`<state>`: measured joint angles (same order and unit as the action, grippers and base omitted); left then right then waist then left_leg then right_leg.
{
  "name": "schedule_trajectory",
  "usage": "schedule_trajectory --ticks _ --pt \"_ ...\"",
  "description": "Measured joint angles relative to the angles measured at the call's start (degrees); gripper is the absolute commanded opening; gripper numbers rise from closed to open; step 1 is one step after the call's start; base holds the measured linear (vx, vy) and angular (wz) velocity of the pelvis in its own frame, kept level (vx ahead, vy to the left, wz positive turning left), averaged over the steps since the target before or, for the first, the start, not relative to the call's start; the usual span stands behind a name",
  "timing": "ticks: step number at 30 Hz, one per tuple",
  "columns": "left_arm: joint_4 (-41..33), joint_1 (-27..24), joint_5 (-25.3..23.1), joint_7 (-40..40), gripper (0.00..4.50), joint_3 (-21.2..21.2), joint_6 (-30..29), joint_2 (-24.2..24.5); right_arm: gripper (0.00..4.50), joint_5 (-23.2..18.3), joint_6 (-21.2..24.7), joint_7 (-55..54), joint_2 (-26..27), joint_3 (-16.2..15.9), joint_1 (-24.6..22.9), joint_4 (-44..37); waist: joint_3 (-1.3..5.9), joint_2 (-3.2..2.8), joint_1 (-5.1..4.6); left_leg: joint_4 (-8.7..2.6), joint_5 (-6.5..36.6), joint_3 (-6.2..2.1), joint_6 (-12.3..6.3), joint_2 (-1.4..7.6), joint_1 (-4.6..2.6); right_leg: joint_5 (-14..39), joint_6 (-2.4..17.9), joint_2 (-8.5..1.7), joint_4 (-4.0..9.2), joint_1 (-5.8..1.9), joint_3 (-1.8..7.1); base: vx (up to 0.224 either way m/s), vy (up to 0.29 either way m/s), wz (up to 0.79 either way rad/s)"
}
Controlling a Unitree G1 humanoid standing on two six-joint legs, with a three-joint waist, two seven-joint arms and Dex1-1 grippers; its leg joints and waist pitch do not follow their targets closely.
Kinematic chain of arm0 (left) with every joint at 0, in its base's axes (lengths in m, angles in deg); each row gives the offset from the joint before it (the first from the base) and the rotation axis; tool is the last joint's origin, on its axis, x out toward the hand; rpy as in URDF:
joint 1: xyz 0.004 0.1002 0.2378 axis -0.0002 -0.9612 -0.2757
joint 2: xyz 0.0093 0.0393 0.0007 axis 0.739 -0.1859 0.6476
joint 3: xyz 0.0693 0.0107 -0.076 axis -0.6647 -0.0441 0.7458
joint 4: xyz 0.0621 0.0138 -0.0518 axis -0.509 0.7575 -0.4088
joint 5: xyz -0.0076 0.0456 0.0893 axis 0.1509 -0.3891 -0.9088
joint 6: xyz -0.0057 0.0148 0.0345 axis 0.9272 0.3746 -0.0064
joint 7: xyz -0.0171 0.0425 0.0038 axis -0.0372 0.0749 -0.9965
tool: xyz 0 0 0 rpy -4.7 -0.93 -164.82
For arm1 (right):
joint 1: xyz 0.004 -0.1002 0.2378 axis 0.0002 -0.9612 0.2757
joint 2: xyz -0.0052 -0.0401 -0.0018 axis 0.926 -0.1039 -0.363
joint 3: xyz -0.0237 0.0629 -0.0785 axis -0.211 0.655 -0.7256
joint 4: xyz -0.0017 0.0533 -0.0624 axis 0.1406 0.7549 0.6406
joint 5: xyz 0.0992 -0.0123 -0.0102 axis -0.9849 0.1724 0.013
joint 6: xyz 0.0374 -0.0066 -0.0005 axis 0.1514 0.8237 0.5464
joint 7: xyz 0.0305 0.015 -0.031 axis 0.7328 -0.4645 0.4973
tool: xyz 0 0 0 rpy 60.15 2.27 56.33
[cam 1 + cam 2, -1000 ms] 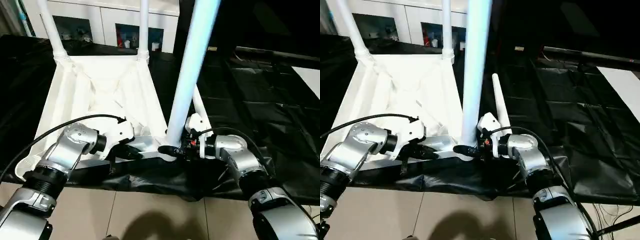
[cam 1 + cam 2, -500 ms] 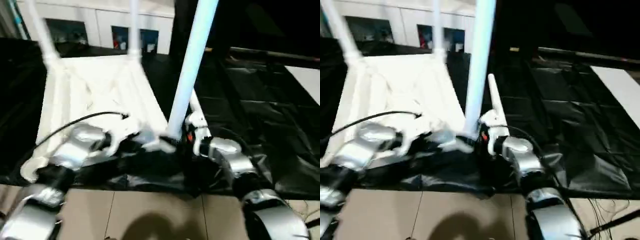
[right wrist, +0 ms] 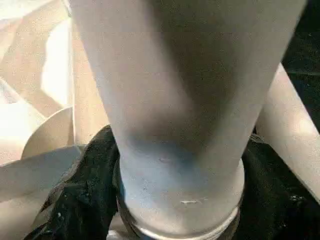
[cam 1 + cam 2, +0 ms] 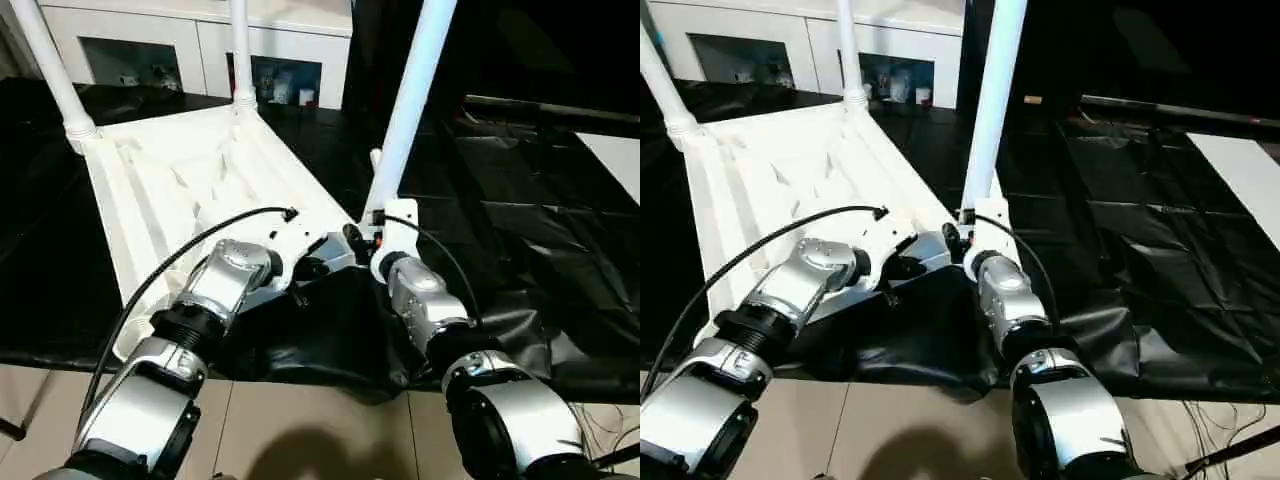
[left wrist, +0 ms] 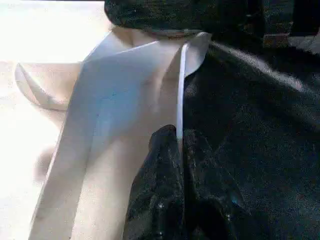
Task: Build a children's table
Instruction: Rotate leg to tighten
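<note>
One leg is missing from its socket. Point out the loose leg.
The loose leg lies on the black sheet right of the top, just behind the upright leg at the right pincer.

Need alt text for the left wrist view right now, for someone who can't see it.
The left end effector is shut on a thin upright edge of the white table top, its two black fingers pinching it from either side. Black sheeting lies beside the top.

Black sheet (image 4: 520, 220) under upturned table top (image 4: 190, 170).
</note>
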<state>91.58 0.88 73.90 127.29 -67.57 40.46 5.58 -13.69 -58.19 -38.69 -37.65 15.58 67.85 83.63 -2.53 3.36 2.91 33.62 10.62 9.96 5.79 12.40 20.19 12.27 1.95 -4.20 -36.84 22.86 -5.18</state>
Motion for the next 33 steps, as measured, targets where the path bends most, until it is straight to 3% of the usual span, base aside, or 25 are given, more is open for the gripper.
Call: schedule_trajectory --ticks 3,8,17,21,26,33 --pt "-0.6 -0.3 0.0 0.6 0.00 0.0 0.5 0.9 3.48 -0.2 -1.2 3.5 -0.4 0.2 -0.2 0.2 -0.06 -0.09 -0.09 -0.09 0.0 0.00 0.00 0.01 0.08 0.0 0.0 0.02 -0.01 0.10 -0.01 0.000 0.000 0.00" --pt "-2.0 -1.5 -0.1 2.8 0.00 0.2 2.5 4.9 3.88 -0.8 -2.3 13.2 -1.6 -1.2 -0.8 -0.3 -0.11 -0.02 -1.33 -0.06 0.0 -0.14 0.00 0.09 0.29 0.0 0.0 0.21 -0.01 0.19 -0.01 0.000 0.000 0.00" --pt "-8.4 -7.1 2.4 19.0 0.00 -0.6 10.1 15.4 3.88 0.3 -2.3 37.5 -8.4 -6.8 -5.3 -7.0 -0.11 -0.03 -0.94 -0.11 0.0 -0.11 -0.34 0.50 0.26 0.1 0.2 0.69 0.42 0.22 -0.01 0.000 0.000 0.00" --pt "-12.3 -9.1 4.2 25.4 0.00 -1.4 9.2 18.6 3.88 0.1 -2.1 46.7 -9.7 -9.1 -6.5 -9.6 -0.15 -0.06 -0.42 -0.10 0.0 -0.08 -0.35 0.51 0.31 0.1 0.2 0.70 0.48 0.24 -0.02 0.000 0.000 0.00" --pt "-13.3 -9.7 4.7 28.4 0.00 -1.7 9.3 19.3 3.88 -0.1 -1.4 51.8 -11.1 -10.8 -7.3 -11.4 -0.18 -0.05 0.38 -0.03 0.1 0.00 -0.18 0.51 0.30 0.1 0.3 0.69 0.47 0.19 0.01 0.000 0.000 0.00" --pt "-13.5 -9.8 4.7 29.0 0.00 -1.7 9.8 19.4 3.20 -0.1 -0.7 54.2 -11.3 -11.2 -7.5 -12.1 -0.17 -0.04 0.57 -0.03 0.1 -0.03 -0.15 0.51 0.27 0.1 0.3 0.70 0.44 0.16 0.01 0.000 0.000 0.00"
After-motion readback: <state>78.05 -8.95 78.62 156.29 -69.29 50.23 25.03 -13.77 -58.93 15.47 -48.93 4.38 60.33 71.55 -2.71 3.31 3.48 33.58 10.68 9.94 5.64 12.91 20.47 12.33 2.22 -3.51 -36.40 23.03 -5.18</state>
